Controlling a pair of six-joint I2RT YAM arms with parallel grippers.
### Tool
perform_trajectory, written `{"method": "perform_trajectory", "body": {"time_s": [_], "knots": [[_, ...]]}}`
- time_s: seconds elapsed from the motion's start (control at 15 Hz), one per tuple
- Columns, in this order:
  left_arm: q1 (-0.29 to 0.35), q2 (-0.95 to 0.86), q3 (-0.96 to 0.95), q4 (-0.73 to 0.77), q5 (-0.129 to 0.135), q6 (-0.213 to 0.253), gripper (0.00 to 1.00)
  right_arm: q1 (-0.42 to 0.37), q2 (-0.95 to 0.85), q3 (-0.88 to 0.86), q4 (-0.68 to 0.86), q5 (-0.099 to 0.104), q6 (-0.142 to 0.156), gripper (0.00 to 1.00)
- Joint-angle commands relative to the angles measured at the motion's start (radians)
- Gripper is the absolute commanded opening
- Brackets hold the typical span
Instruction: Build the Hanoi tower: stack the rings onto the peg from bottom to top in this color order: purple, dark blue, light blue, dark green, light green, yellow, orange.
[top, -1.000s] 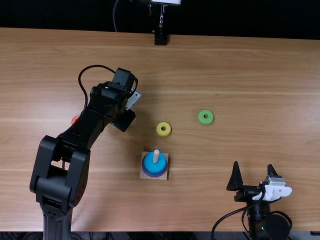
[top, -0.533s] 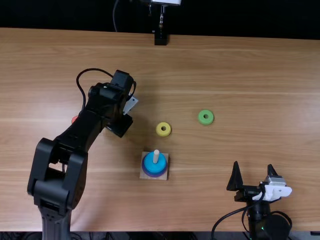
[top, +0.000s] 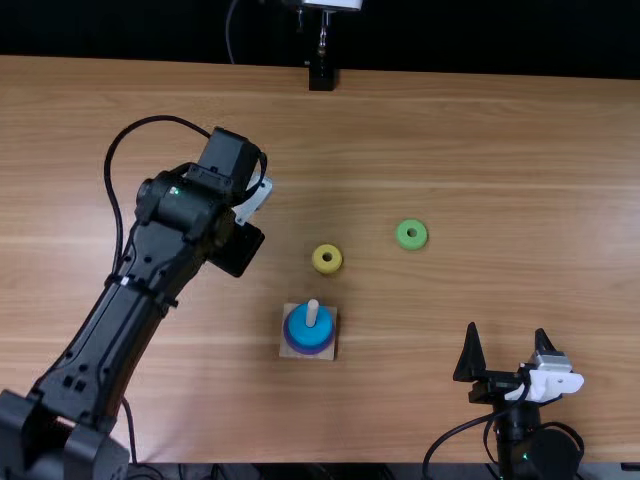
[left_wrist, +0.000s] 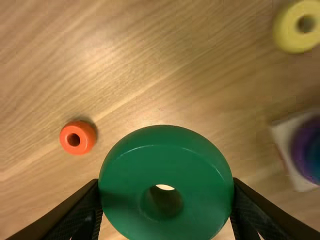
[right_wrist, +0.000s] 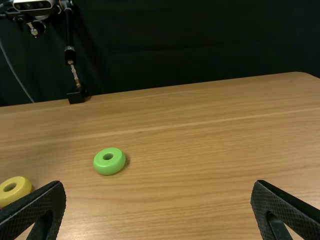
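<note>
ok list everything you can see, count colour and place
dark green ring: 1, in left gripper
orange ring: 1, on table, apart from base
yellow ring: 1, on table, beyond base
light green ring: 1, on table, right of yellow
light blue ring: 1, top of stack on peg
purple-blue layer: under light blue, ring count unclear
peg: 1, pale wood, upright on base
base: 1, wooden, on table
table: 1, light brown
stand: 1, black, far edge
left gripper: 1, black, above table
right gripper: 1, black, near right
</note>
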Motion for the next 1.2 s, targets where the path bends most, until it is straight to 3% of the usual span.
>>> {"method": "perform_trajectory", "body": {"time_s": [0.0, 0.27, 0.53, 0.93, 1.13], "knots": [[-0.031, -0.042, 0.037, -0.03, 0.012, -0.057, 0.0, -0.009, -0.013, -0.01, -0.022, 0.002, -0.002, 1.0], [-0.13, -0.102, 0.055, -0.128, 0.022, -0.118, 0.0, -0.009, -0.013, -0.01, -0.022, 0.002, -0.002, 1.0], [-0.232, -0.111, 0.115, -0.137, 0.022, -0.232, 0.0, -0.009, -0.013, -0.01, -0.022, 0.0, -0.002, 1.0], [-0.34, -0.097, 0.17, -0.185, 0.022, -0.311, 0.0, -0.009, -0.013, -0.01, -0.022, 0.002, -0.002, 1.0], [-0.354, -0.094, 0.166, -0.185, 0.022, -0.315, 0.0, -0.009, -0.013, -0.01, -0.022, 0.002, -0.002, 1.0]]}}
